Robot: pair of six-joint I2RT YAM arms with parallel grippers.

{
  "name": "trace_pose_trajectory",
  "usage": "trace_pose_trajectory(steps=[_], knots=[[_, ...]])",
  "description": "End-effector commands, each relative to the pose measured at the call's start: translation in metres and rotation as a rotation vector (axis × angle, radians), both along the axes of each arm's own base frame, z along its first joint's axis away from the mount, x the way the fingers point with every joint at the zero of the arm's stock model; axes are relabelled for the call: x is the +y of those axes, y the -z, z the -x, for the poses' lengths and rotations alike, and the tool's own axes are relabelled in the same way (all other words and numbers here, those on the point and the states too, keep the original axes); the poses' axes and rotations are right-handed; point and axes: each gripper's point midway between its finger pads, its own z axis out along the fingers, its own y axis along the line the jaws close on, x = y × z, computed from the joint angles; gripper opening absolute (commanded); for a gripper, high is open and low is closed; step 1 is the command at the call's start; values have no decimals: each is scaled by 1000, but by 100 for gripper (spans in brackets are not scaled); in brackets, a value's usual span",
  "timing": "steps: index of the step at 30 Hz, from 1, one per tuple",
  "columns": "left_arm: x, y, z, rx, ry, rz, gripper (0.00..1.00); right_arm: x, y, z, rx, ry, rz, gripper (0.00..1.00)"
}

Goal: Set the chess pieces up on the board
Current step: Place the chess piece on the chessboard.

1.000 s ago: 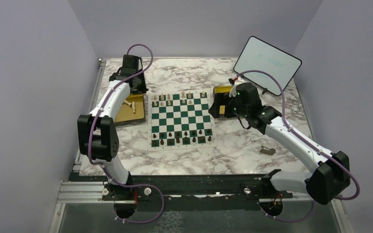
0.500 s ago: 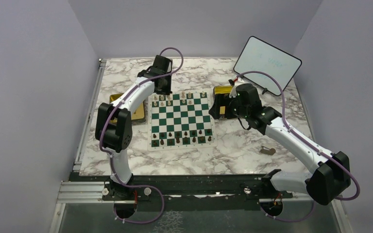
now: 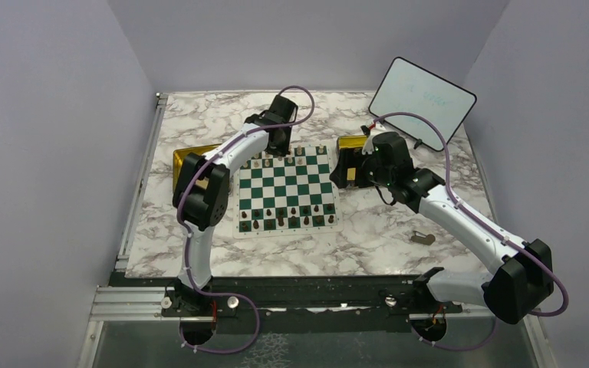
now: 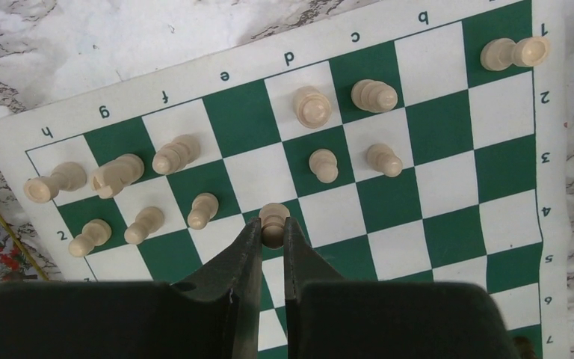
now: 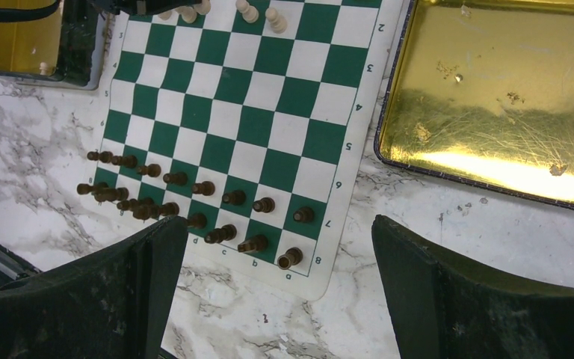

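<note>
The green and white board lies mid-table. Cream pieces stand in its far two rows, dark brown pieces in its near two rows. My left gripper hangs over the far rows, shut on a cream pawn above the board's e file. In the top view it is at the far edge of the board. My right gripper is wide open and empty, above the table by the board's right side; in the top view it is over the right gold tray.
A gold tray lies left of the board, another gold tray right of it. A whiteboard leans at the back right. A small grey object lies on the marble at the right.
My left arm has swung right from the left gold tray to the far rows of the board. The right arm has not moved.
</note>
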Motion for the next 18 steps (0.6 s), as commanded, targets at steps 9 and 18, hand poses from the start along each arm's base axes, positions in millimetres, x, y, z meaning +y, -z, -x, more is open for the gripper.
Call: trace_pose_trajectory(steps=[9, 18], knots=[[8, 21, -14, -11, -44, -84, 12, -9, -8, -1, -32, 21, 20, 100], [4, 29, -16, -4, -41, -72, 12, -11, -7, -3, -37, 24, 31, 100]])
